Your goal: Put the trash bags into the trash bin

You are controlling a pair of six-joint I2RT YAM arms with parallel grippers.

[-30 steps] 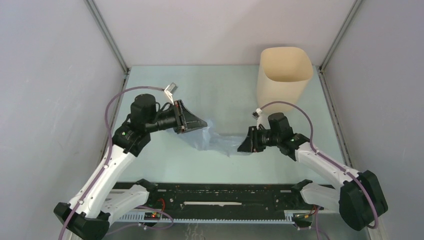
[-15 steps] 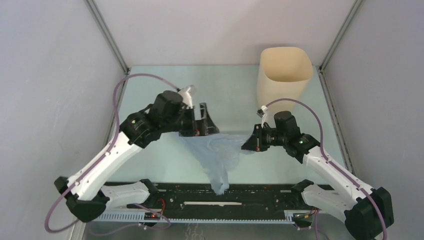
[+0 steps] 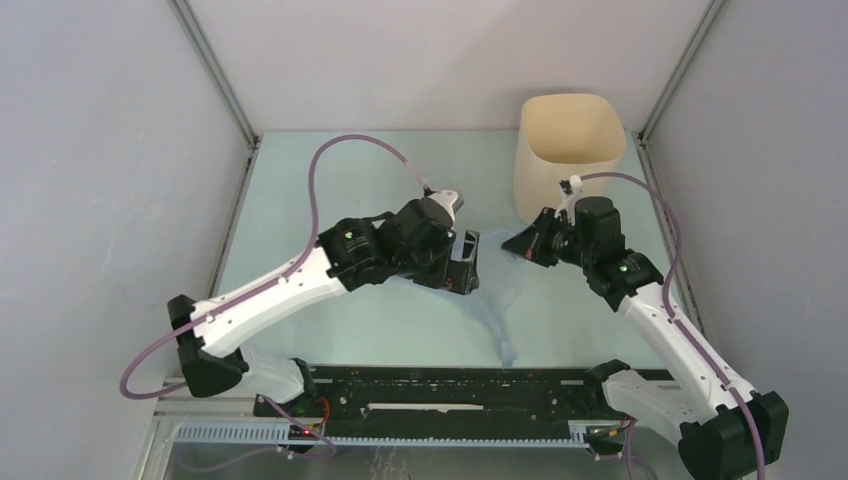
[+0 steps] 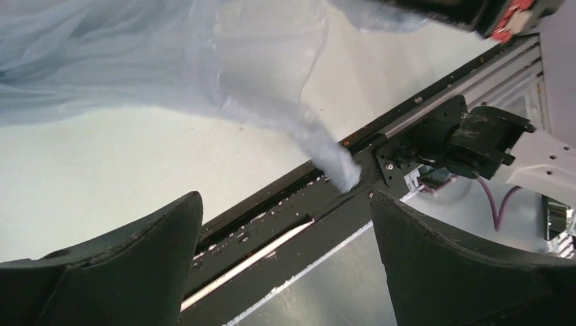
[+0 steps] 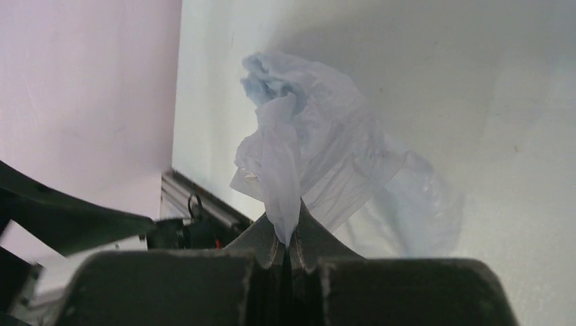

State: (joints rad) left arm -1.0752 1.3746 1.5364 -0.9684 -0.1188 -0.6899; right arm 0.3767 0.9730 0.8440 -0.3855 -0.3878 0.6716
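Note:
The trash bag (image 3: 500, 320) is thin, pale-blue and translucent. It hangs in a crumpled strip from my right gripper (image 3: 523, 243), which is shut on its bunched top, and its tail trails toward the near edge. In the right wrist view the jaws (image 5: 289, 239) pinch a twisted fold of the bag (image 5: 306, 149). My left gripper (image 3: 466, 264) stands open just left of the bag, holding nothing. In the left wrist view the bag (image 4: 258, 81) drapes above the spread left gripper (image 4: 285, 200). The beige trash bin (image 3: 568, 150) stands upright at the back right, just behind the right gripper.
The black rail (image 3: 450, 385) with the arm bases runs along the near edge, and the bag's tail reaches it. Grey walls and metal frame posts (image 3: 215, 75) close in the pale-green table (image 3: 330, 180) on three sides.
The right gripper shut on the bag and rose toward the bin, pulling the bag up. The left gripper opened, let the bag go and swung right toward the middle.

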